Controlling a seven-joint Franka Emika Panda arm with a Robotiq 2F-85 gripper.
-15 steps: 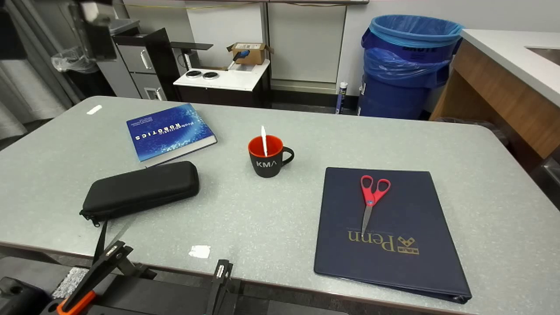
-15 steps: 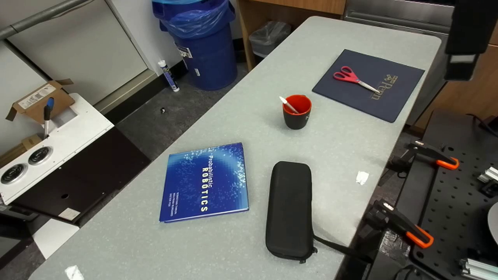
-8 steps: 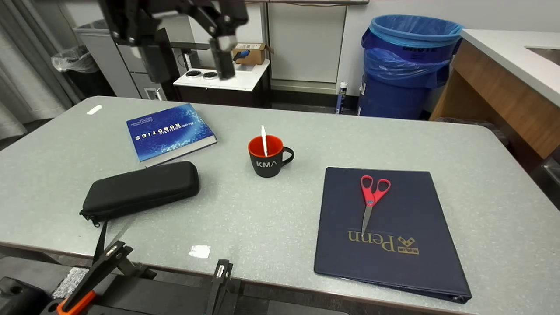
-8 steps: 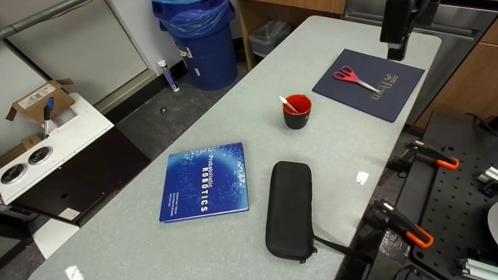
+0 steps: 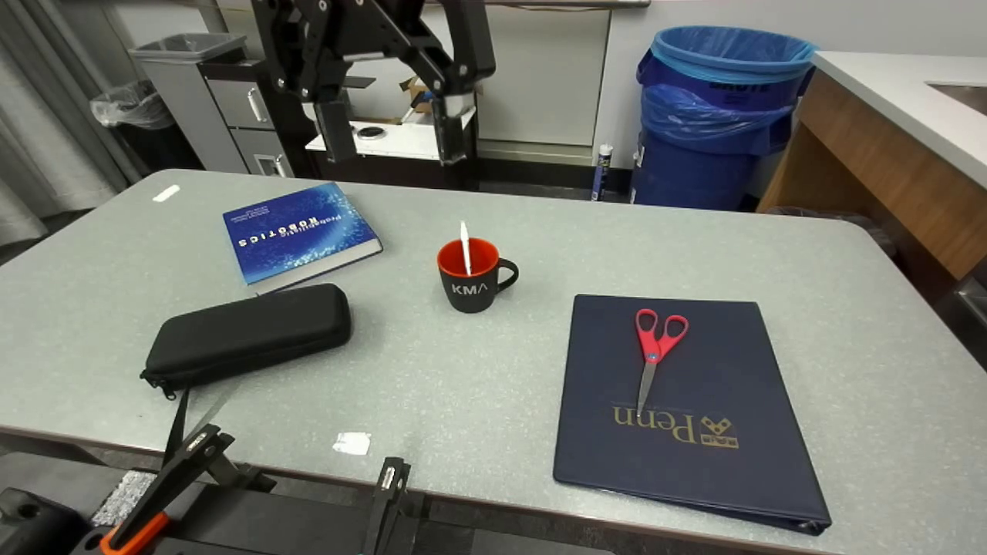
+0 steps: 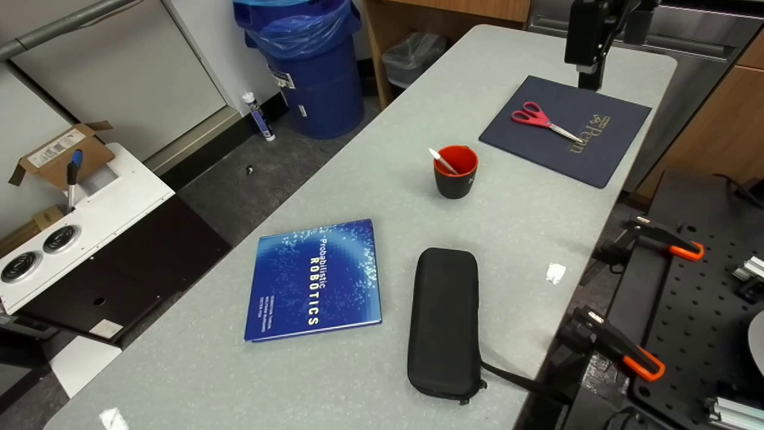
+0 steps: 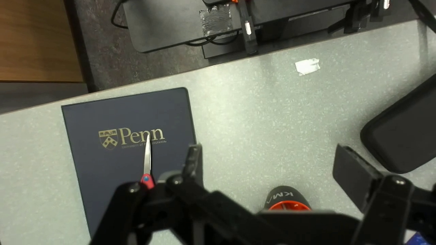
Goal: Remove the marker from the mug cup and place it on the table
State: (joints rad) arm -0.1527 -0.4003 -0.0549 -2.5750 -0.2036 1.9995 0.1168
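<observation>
The marker [image 5: 465, 250] is a thin whitish pen leaning inside the mug cup, its tip above the rim; it also shows in an exterior view [image 6: 442, 161]. The mug cup [image 5: 463, 297] is black with a red inside and stands upright on the light grey-green table [image 5: 478, 378]. In the wrist view the mug [image 7: 284, 195] is at the lower middle, partly hidden by the gripper body, and the marker is mostly hidden. My gripper [image 5: 395, 154] is open and empty, high above the table and apart from the mug. Its fingers [image 7: 269, 149] are wide apart in the wrist view.
A navy folder [image 5: 617, 455] with red-handled scissors [image 5: 652, 354] lies to one side of the mug. A black case [image 5: 250, 331] and a blue book [image 5: 297, 231] lie on the other side. Clamps [image 5: 385, 493] stand at the table's near edge.
My gripper has come in from the upper left, moving right and slightly down in an exterior view, and left from the right edge in an exterior view. Mug and marker have not moved.
</observation>
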